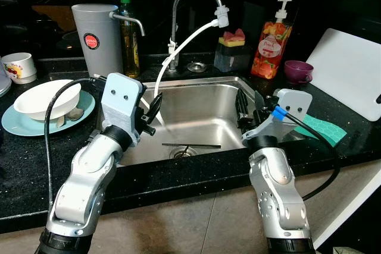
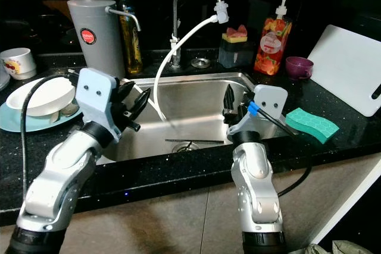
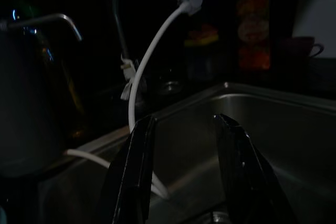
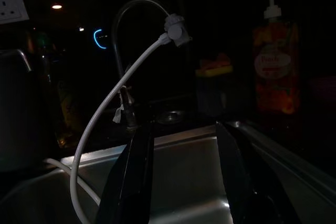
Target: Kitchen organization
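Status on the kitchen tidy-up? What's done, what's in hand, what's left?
Done: nothing clearly; the sink holds only a thin dark stick near the drain. In hand: nothing. The left gripper and right gripper hover open over the sink's left and right edges. Left: the white bowl on the teal plate, the cup, the purple mug and the teal sponge sit on the counter.

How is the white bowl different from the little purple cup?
The white bowl is wide and shallow; the purple cup is small and deeper. The bowl sits on a light blue plate on the robot's left side of the sink; the cup stands straight on the black counter on the right side. The cup has a handle; the bowl shows none. Both stand upright, with neither gripper touching them.
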Controlling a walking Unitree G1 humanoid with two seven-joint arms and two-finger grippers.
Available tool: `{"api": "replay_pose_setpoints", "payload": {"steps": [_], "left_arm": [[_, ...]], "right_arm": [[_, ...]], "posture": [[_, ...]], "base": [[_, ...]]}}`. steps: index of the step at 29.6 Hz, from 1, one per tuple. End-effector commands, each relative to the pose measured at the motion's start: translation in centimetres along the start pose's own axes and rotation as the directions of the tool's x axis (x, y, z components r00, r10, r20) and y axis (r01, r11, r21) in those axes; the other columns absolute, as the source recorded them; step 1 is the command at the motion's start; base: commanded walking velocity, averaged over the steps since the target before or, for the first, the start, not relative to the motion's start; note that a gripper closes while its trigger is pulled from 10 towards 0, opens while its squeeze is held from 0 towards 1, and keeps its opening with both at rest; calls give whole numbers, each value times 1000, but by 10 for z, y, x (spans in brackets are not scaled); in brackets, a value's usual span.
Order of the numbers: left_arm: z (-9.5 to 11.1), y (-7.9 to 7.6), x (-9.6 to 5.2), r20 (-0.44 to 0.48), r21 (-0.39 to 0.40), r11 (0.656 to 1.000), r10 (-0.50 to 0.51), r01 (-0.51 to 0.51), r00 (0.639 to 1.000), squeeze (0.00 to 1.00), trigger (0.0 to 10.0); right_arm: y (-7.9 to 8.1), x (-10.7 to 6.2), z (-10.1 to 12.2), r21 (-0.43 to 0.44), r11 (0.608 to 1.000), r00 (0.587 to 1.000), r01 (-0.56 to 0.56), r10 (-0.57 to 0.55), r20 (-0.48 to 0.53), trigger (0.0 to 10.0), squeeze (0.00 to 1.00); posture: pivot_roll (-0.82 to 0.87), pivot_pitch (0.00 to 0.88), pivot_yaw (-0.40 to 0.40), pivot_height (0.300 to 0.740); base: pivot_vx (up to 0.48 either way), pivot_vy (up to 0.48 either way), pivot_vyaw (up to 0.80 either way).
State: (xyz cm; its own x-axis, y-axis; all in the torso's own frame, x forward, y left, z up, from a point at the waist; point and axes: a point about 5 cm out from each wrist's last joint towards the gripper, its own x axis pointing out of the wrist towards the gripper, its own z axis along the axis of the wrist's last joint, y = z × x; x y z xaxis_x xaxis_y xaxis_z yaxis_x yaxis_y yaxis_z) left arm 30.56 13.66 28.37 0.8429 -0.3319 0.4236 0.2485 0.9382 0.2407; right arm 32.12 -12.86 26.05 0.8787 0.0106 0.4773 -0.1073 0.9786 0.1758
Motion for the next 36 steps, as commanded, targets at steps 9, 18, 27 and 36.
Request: {"api": "replay_pose_setpoints", "payload": {"steps": [9,18,27,36], "left_arm": [[-22,-7,-13,-68,53,999,7,-4,998,0,10000],[-35,-8,-18,-115,59,998,2,5,993,0,10000],[-38,-12,-21,-123,61,998,2,5,992,0,10000],[-37,-6,-22,-126,99,995,27,-15,992,0,10000]], "right_arm": [[1,-12,-7,-27,999,999,-17,16,-37,10000,0],[-3,-20,-14,-40,999,998,0,-3,-68,10000,0],[-4,-22,-15,-44,999,997,2,-5,-76,10000,0],[1,-22,-16,-33,999,996,-18,15,-83,10000,0]], "posture": [[130,106,-57,740],[120,94,-29,740],[125,96,-32,740],[141,106,-42,740]], "base": [[0,0,0],[0,0,0],[0,0,0],[0,0,0]]}}
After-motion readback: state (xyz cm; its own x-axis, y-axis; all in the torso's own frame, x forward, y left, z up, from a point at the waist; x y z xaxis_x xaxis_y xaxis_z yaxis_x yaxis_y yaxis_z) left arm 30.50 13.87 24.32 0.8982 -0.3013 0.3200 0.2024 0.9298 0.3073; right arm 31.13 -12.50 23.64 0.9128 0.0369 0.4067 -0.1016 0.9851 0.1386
